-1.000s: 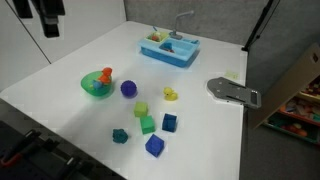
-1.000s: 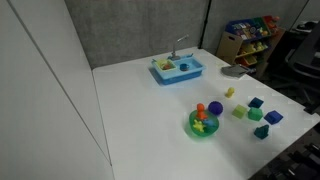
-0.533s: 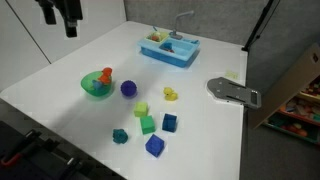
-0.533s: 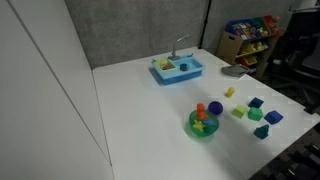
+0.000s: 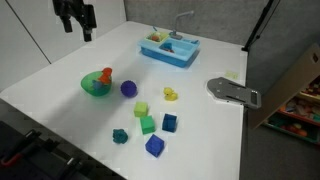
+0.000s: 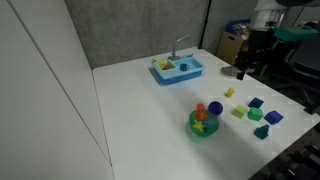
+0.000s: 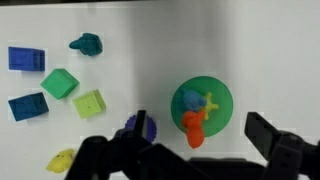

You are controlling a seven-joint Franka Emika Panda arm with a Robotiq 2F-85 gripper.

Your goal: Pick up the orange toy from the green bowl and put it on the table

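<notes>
The tool (image 5: 77,26) is matt black and blocky, with two angular dark fingers (image 7: 278,146), mounted beneath a smooth white arm link (image 6: 268,12).

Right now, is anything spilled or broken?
Nothing stands out. The orange toy sits in the green bowl, the blocks lie loose on the table, and the sink stands upright.
</notes>
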